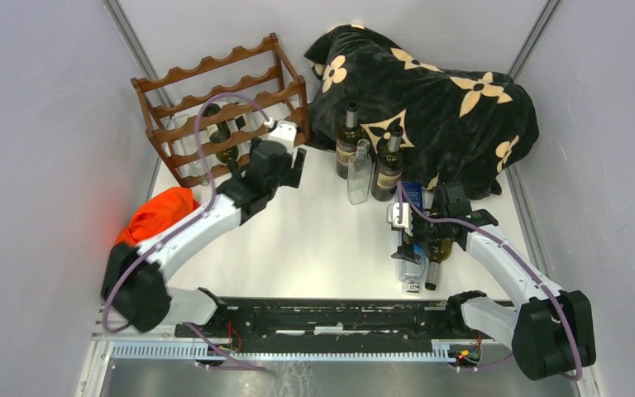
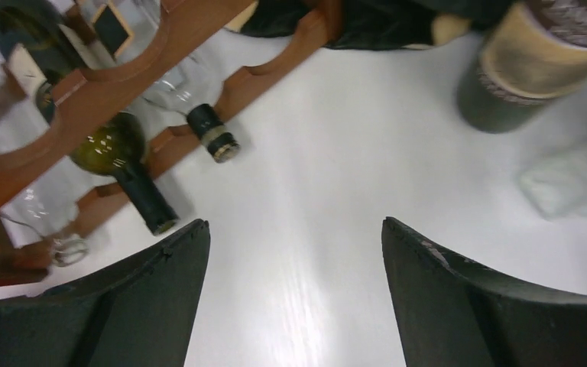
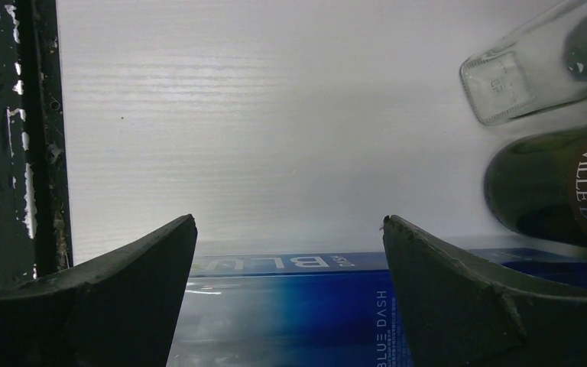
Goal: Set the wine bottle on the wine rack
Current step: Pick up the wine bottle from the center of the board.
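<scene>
The dark green wine bottle (image 3: 543,183) lies on its side near the table's (image 1: 322,240) near right corner, just beside a clear blue-labelled bottle (image 3: 298,306). It looks like smooth, rigid glass: probably heavy, slippery, breakable, and round enough to roll if nudged. A hold across the body at the paper label, near its balance point, should slip less than one on the bare neck. The right gripper (image 3: 290,222) hangs with its fingers wide apart and empty, directly over the blue-labelled bottle rather than the green one, so the neighbour crowds any approach. The left gripper (image 2: 294,229) is also spread and empty, close to the front of the wine rack (image 1: 302,112) at the far left corner. A green bottle (image 2: 115,145) and clear ones already fill the rack's lower scallops. Three upright bottles (image 1: 360,174) stand mid-table before a black flowered blanket (image 1: 446,99), on the way across. An orange cloth (image 1: 161,211) sits at the left edge
</scene>
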`<action>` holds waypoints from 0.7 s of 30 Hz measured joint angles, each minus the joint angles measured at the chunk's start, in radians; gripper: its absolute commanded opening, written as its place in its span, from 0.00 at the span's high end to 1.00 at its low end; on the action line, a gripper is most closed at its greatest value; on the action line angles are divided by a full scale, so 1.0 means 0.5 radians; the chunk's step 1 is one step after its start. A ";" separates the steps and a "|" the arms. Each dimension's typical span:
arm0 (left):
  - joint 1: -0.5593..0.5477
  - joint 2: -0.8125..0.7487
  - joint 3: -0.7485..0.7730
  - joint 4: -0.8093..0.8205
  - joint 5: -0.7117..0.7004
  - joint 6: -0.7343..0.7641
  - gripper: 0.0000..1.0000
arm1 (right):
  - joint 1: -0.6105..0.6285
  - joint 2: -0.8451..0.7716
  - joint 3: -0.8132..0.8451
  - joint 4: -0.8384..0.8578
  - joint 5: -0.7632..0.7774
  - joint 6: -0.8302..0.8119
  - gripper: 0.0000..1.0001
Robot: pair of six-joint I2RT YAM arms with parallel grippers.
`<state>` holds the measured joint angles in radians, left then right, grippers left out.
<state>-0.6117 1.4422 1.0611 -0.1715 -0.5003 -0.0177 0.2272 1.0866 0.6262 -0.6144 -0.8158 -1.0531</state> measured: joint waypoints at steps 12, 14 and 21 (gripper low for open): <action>0.003 -1.151 -0.636 0.058 0.864 -0.604 0.11 | -0.024 -0.083 0.000 0.024 0.069 0.013 0.02; 0.003 -1.244 -0.701 0.102 0.970 -0.686 0.11 | -0.024 -0.112 0.000 0.027 0.073 0.025 0.02; 0.003 -1.376 -0.805 0.253 1.268 -0.914 0.12 | -0.024 -0.233 -0.023 0.090 0.078 0.086 0.02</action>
<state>-0.6102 0.7544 0.6586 -0.0448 0.1337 -0.4747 0.2150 0.9703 0.6147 -0.5694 -0.7769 -1.0100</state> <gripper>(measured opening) 0.892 0.982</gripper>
